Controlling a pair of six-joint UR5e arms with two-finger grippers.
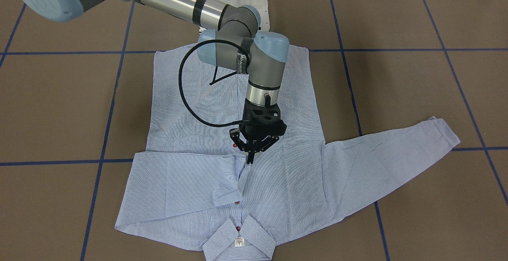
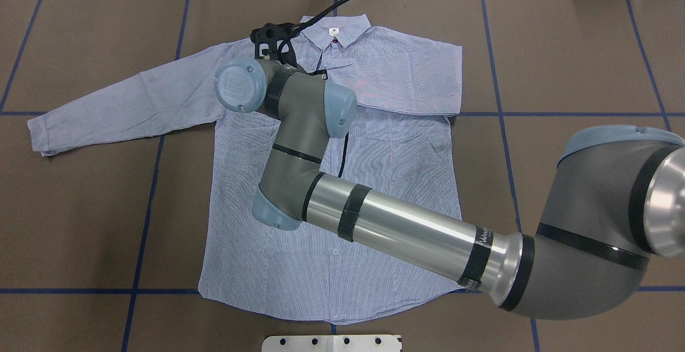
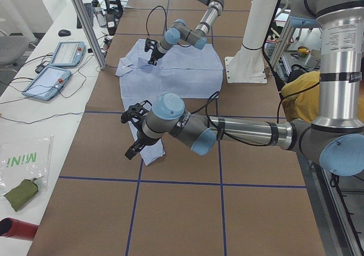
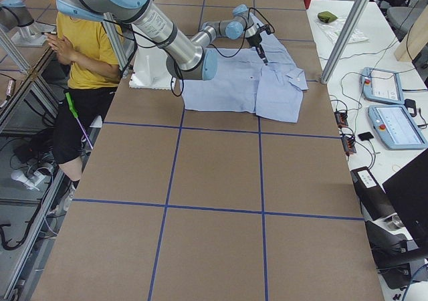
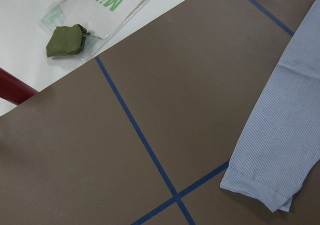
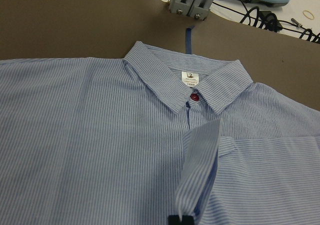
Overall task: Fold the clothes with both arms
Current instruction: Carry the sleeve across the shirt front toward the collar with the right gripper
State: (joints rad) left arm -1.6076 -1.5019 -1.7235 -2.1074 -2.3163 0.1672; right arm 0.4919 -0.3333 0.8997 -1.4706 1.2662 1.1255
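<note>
Black right hand (image 6: 180, 219), bottom middle, pinches the cuff (image 6: 200, 170) of the light blue striped shirt (image 6: 100, 135); left hand (image 3: 131, 151): open and empty, raised.

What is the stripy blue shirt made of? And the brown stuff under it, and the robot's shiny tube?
The light blue-and-white striped shirt looks like thin woven cloth, perhaps cotton: it creases softly. The brown table cover looks like matt paper or card: flat, no shine. The right arm's silver tube looks like smooth metal: it glints.

Right tool (image 1: 250, 158) pinched (left tool (image 3: 129, 135) aloft)
</note>
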